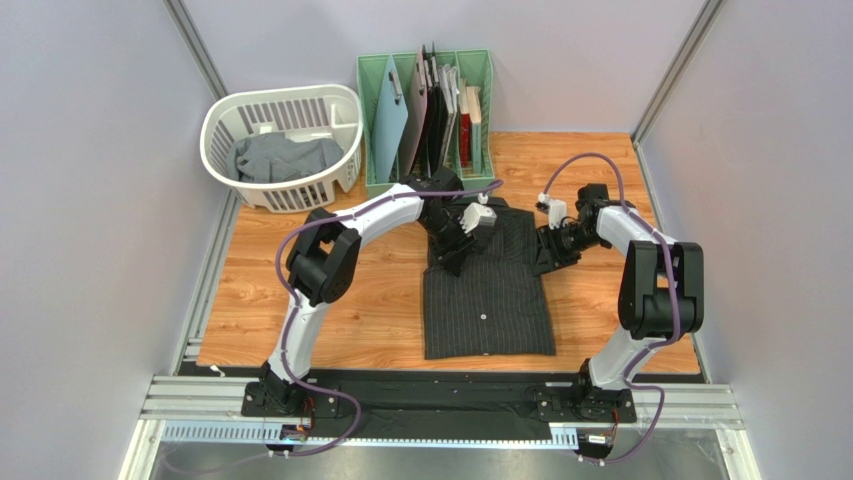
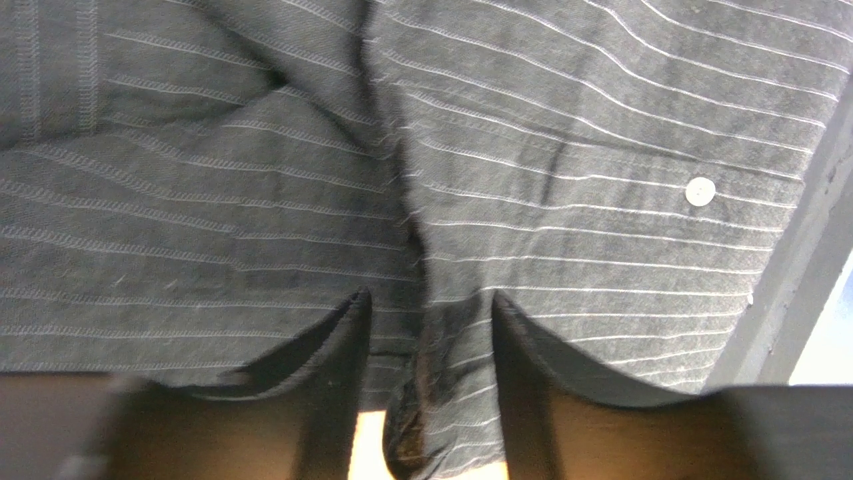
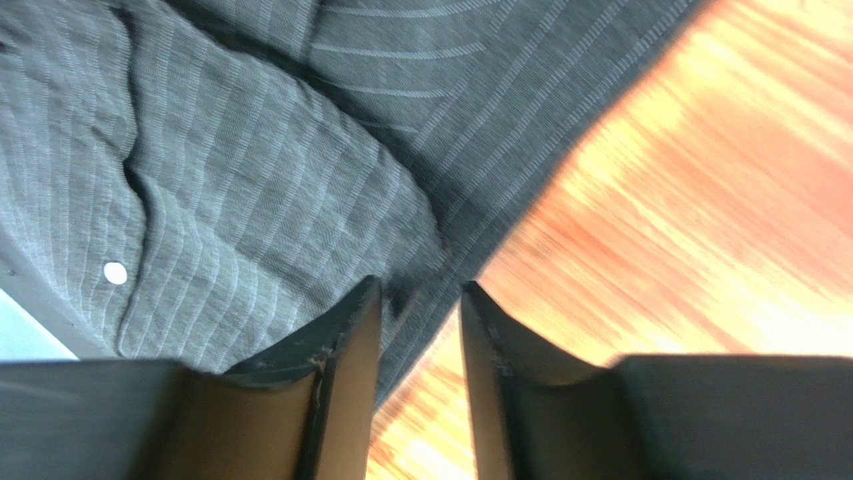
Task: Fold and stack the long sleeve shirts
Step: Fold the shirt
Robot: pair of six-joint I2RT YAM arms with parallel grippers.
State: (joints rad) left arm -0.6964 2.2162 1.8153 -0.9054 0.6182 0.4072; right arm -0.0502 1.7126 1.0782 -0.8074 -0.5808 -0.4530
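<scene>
The black pinstriped long sleeve shirt (image 1: 491, 295) lies on the wooden table, folded into a narrow rectangle with its button front up. My left gripper (image 1: 453, 258) is low over its upper left edge. In the left wrist view the left gripper (image 2: 431, 300) is open, with a loose fold of the striped cloth (image 2: 561, 130) lying between the fingers. My right gripper (image 1: 547, 260) is at the shirt's upper right edge. In its own view the right gripper (image 3: 420, 290) is open, astride the shirt's edge (image 3: 250, 180). The grey shirt (image 1: 285, 157) sits crumpled in the basket.
A white laundry basket (image 1: 215, 115) stands at the back left. A green rack (image 1: 372, 120) of flat boards and folders stands behind the shirt. Bare wooden tabletop (image 1: 340, 300) lies on both sides of the shirt. Walls close in the left and right sides.
</scene>
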